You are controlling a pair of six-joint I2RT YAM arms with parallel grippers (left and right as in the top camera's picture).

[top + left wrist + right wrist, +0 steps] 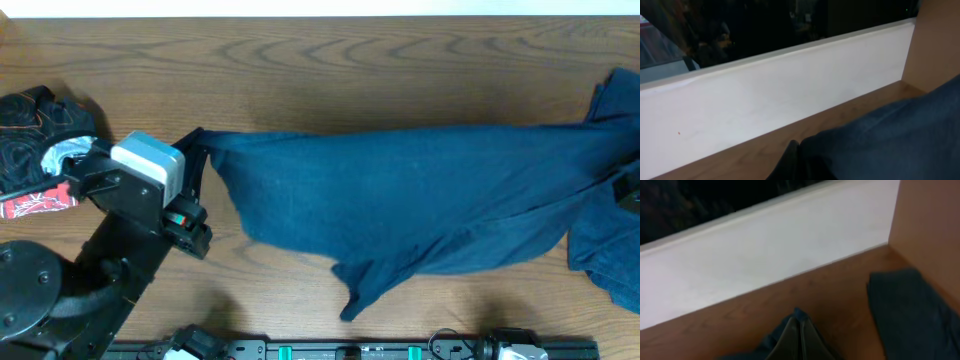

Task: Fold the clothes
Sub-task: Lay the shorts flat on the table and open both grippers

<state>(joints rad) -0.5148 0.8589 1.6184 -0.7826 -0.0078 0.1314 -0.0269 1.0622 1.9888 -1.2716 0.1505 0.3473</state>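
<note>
Shorts between left hand and right hand

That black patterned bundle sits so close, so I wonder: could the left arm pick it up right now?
Probably not yet: the left end effector is shut on the blue garment. The black patterned bundle lies beside that arm, nothing between, so after letting go, likely yes.

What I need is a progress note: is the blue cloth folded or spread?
Spread, unfolded: the cloth stretches across the table, left gripper shut on one end.
</note>
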